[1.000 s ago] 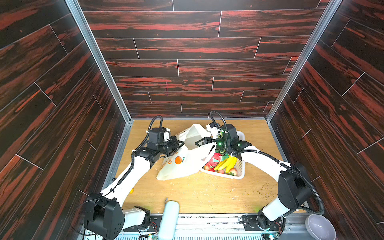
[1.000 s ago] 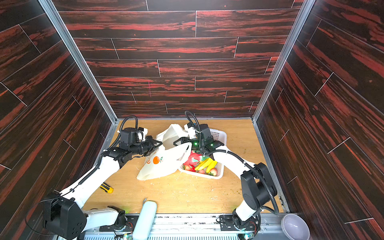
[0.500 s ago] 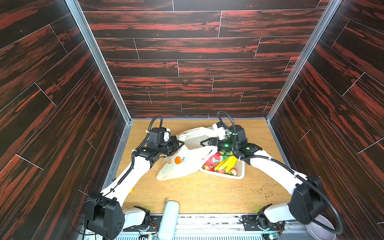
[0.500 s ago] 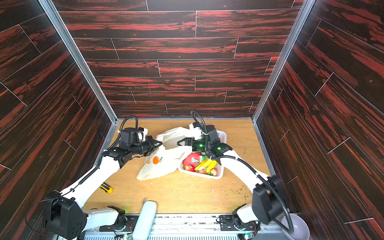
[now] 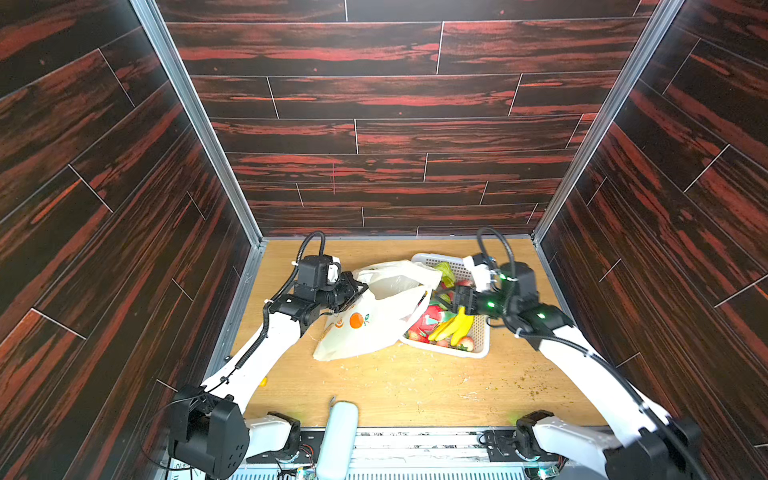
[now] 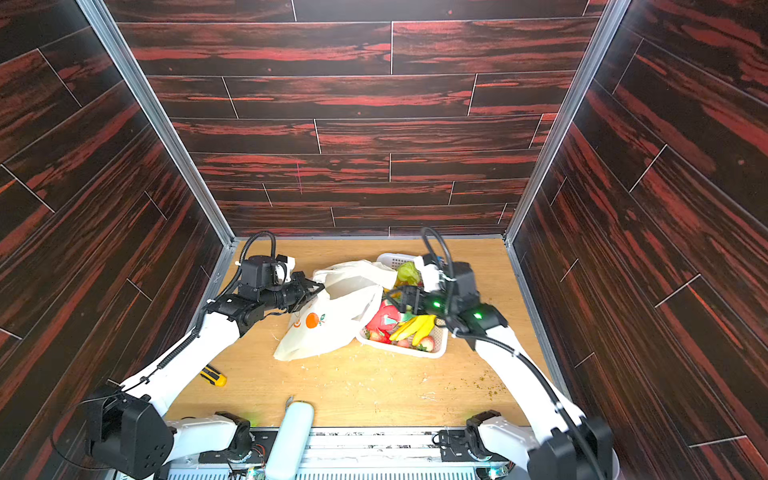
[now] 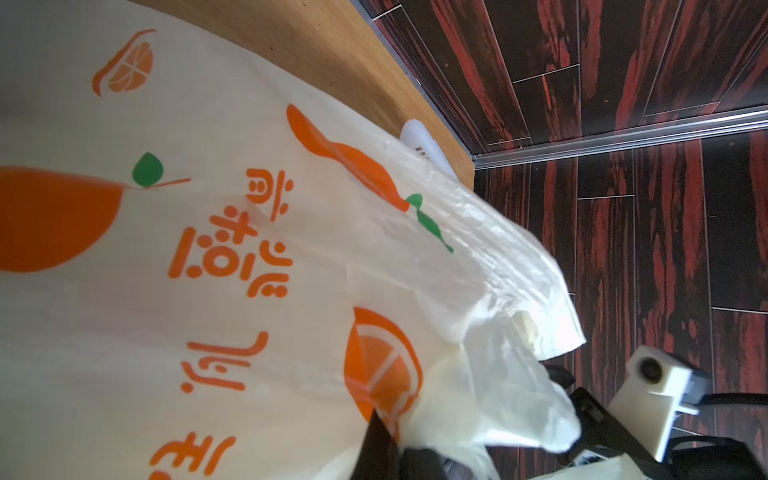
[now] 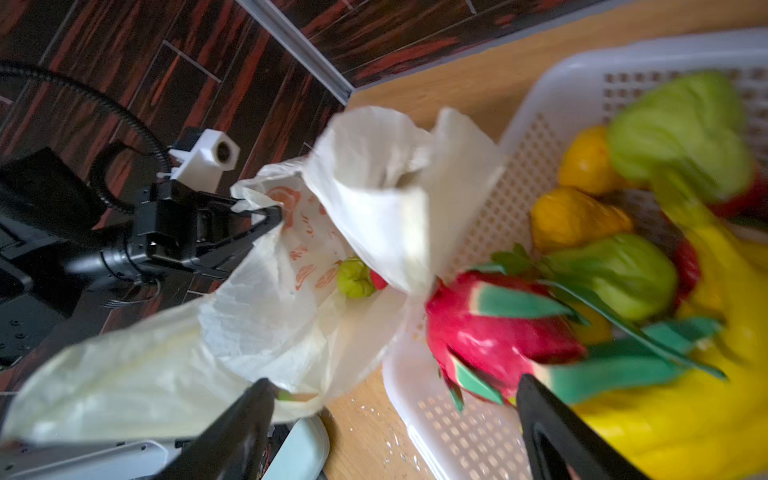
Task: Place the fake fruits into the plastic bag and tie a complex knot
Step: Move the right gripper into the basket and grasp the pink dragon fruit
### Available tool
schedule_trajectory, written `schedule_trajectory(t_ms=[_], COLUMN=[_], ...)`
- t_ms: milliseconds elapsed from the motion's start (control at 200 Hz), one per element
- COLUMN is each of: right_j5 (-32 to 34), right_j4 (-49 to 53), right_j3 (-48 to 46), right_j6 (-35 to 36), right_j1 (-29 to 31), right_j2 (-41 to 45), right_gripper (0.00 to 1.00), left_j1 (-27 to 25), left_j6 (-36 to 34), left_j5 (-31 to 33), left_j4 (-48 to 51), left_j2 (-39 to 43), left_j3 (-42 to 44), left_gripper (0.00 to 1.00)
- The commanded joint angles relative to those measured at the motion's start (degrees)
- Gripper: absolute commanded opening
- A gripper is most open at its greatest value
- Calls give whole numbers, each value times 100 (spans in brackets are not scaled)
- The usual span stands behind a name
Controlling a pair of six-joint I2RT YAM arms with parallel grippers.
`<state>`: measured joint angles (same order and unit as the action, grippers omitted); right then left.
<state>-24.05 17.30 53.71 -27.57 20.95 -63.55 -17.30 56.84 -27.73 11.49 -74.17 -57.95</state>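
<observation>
The plastic bag (image 5: 374,320) (image 6: 328,320) lies on the wooden floor with its mouth toward the white basket (image 5: 482,332) (image 6: 415,353). My left gripper (image 5: 360,287) (image 6: 316,287) (image 7: 390,440) is shut on the bag's rim and holds it up. A green pear (image 8: 353,278) and something red lie inside the bag. The basket holds fake fruits: a dragon fruit (image 5: 428,318) (image 8: 490,328), a banana bunch (image 5: 455,328) (image 6: 415,326), strawberries (image 5: 465,343), pears (image 8: 623,270) and a lemon (image 8: 586,162). My right gripper (image 5: 451,297) (image 6: 399,297) (image 8: 395,384) is open and holds nothing; it hangs over the basket beside the dragon fruit.
A yellow and black tool (image 6: 214,376) lies on the floor by the left arm. A pale cylinder (image 5: 338,436) (image 6: 291,436) stands at the front edge. Dark panelled walls close in three sides. Crumbs are scattered on the floor at front right.
My right gripper has drawn back from the bag's mouth to the right, over the basket, and its jaws have spread wider. The left gripper has kept its hold.
</observation>
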Motion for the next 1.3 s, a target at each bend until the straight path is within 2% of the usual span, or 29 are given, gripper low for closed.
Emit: schedule_trajectory(t_ms=[0, 125, 296, 451, 516, 561, 621, 952, 1298], right_j5=[-158, -248, 64, 125, 247, 353, 671, 803, 1062], right_j4=[263, -139, -501, -1668, -1870, -1852, -1643, -2159, -2230], right_j3=[-317, -730, -1069, -1657, -1775, -1730, -1579, -1254, -1120], right_j6=[-302, -1098, -2852, -4326, -4736, -4780, -4785, -5093, -5144], right_j1=[-173, -185, -139, 72, 127, 174, 256, 601, 680], right_j2=[209, 209, -90, -78, -142, -219, -377, -1311, -1748], right_gripper=[92, 92, 92, 93, 93, 98, 99, 99, 99], left_j1=[25, 25, 26, 25, 25, 25, 25, 25, 25], left_j6=[20, 51, 133, 129, 133, 122, 123, 104, 97], left_j5=[73, 123, 153, 136, 130, 124, 113, 83, 59], left_j4=[-76, -94, -200, -208, -213, -221, -218, -235, -253], left_j2=[58, 64, 81, 71, 70, 70, 63, 72, 83], left_j3=[60, 73, 99, 68, 67, 70, 70, 83, 95], left_gripper=[0, 0, 0, 0, 0, 0, 0, 0, 0])
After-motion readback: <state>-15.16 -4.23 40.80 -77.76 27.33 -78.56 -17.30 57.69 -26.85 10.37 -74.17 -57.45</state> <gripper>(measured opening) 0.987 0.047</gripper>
